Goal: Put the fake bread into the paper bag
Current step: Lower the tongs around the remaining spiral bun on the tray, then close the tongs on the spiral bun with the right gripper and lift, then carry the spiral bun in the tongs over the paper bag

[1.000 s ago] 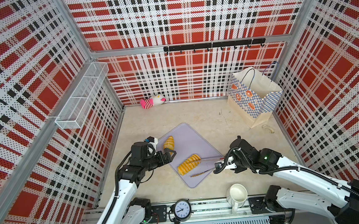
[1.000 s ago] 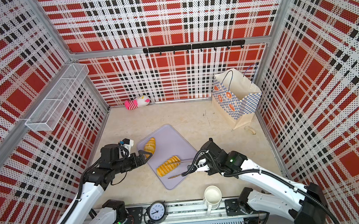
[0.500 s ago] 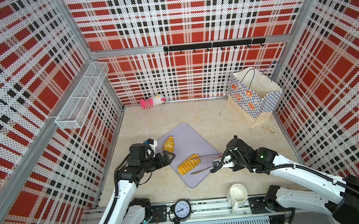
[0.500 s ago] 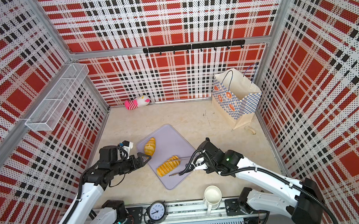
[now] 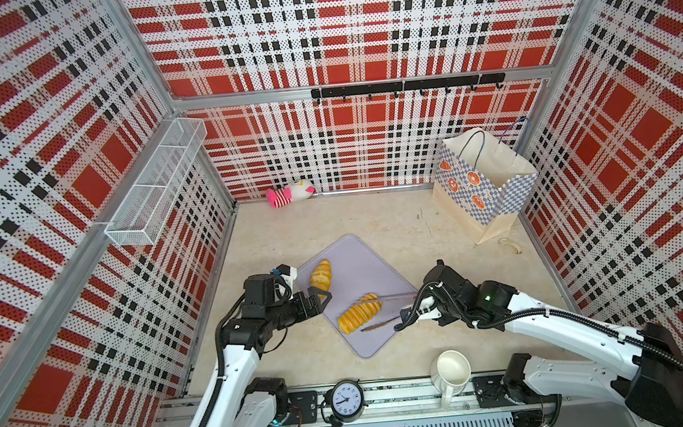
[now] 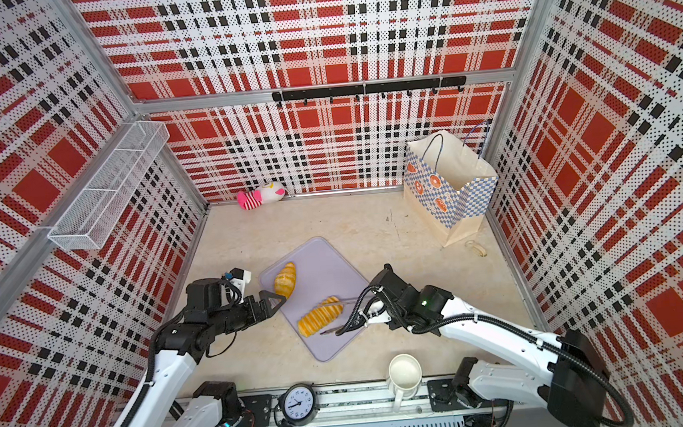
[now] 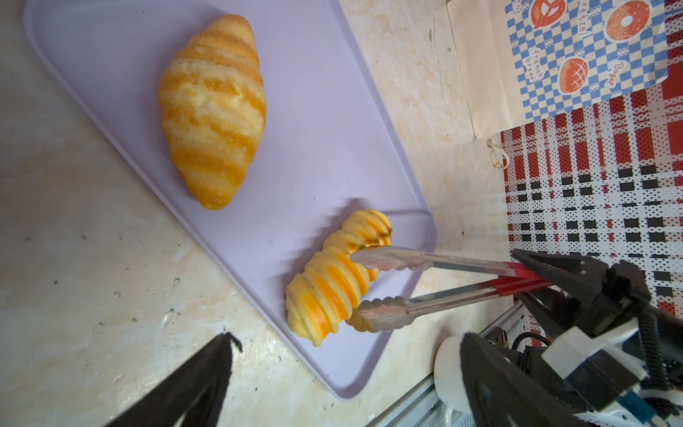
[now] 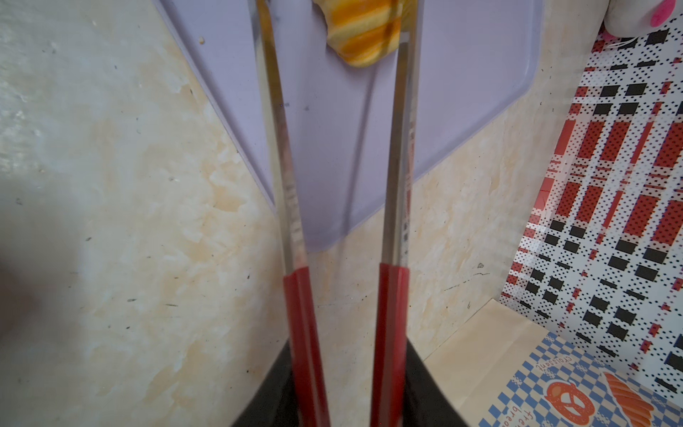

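Left wrist view gives the clearest look: a ridged loaf (image 7: 332,281) lies on the tray (image 7: 314,129), close to the tray edge that faces the right arm; a croissant (image 7: 212,111) lies on the same tray, toward the opposite end and well apart from the loaf.

The right gripper (image 7: 525,279) is clenched on the red handles of the tongs (image 7: 443,264); the tongs reach in over that tray edge, and their two blades stand either side of the loaf; one blade lies against the loaf, and whether the other touches it I cannot tell; the loaf seems to rest on the tray, not yet lifted.

The loaf's long axis runs slantwise to the tongs, so the blades bracket it obliquely, not squarely across its middle; a squeeze may turn it or let it slip out.

The left gripper (image 5: 317,300) hovers at the tray's other long edge, next to the croissant, jaws spread wide and holding nothing.

The bag (image 5: 475,187) stands upright with its mouth open, well beyond the tray's far end, on the right arm's side; the right arm is the nearer one to both loaf and bag, so it looks best placed to carry the loaf there.
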Motion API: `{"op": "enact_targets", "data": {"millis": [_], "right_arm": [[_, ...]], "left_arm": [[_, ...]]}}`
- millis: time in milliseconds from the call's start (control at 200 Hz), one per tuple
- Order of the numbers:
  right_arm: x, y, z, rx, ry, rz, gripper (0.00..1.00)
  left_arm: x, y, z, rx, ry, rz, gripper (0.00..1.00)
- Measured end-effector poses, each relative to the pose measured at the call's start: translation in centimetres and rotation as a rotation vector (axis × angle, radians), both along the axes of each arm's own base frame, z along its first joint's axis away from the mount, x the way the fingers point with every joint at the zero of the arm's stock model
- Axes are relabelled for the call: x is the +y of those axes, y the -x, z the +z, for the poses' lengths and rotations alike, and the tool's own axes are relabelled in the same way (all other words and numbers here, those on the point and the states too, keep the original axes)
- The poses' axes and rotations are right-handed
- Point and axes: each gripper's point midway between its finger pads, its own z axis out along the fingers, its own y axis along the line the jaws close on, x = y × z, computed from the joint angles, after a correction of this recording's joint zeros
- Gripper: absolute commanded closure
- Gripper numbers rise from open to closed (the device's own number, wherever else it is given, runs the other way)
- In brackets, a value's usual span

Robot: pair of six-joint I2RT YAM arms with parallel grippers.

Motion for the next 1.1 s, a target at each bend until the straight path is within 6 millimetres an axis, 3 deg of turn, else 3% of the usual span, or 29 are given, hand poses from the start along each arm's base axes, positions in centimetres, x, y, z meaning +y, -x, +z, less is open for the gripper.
{"op": "enact_targets", "data": {"millis": [256,556,671,932,1097], "right_arm": [[0.3,-0.1,0.7,-0.023,-0.026,-0.003,0.81],[-0.2,0.3,5.6,-0.113,-0.234,-0.075,0.83],[-0.7,0.7,7.3,-0.129,-0.334,-0.125,0.85],[-2.3,1.7,12.6,-0.177,-0.648,-0.263,0.86],[-3.6,1.2,15.3,-0.193,-0.802,-0.412,0.85]], "left_arm": [[0.2,-0.1,0.0,0.001,0.003,0.009,0.02],[-0.1,-0.4,1.0,-0.013,0.053,0.02,0.02],[-0.4,-0.9,2.9,-0.082,0.103,0.027,0.02],[-1.3,-2.0,9.5,-0.336,0.258,0.022,0.02],[-1.5,-2.3,12.0,-0.453,0.345,0.024,0.02]]}}
